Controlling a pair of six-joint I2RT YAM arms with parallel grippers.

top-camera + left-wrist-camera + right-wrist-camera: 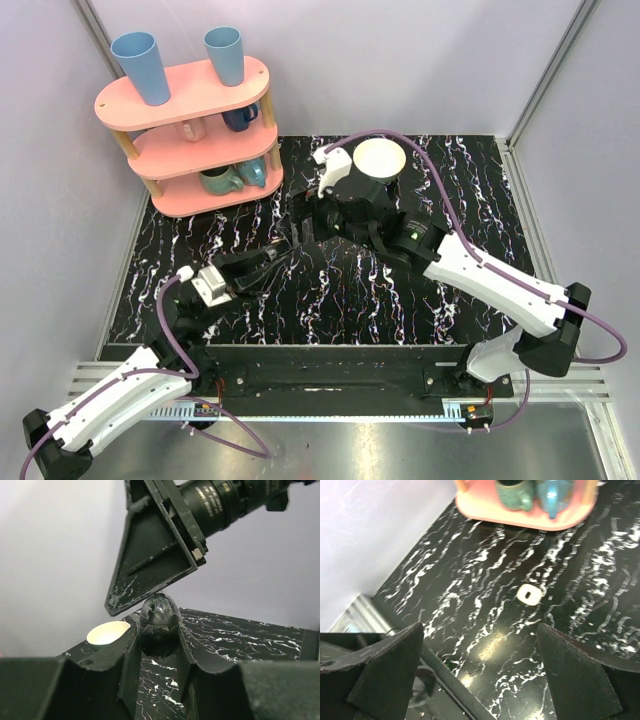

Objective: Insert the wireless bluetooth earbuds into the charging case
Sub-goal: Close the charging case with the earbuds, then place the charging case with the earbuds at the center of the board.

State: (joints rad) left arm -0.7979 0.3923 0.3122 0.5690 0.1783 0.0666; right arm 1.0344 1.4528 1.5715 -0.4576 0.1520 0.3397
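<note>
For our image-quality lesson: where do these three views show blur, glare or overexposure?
Right wrist: whole frame motion-blurred, charging case soft, glare on the table. Left wrist: near claw fingers out of focus, bowl very bright, black object glossy. Top external: sharp, evenly lit.

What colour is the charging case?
The charging case is cream with a dark centre, clearest in the right wrist view.
</note>
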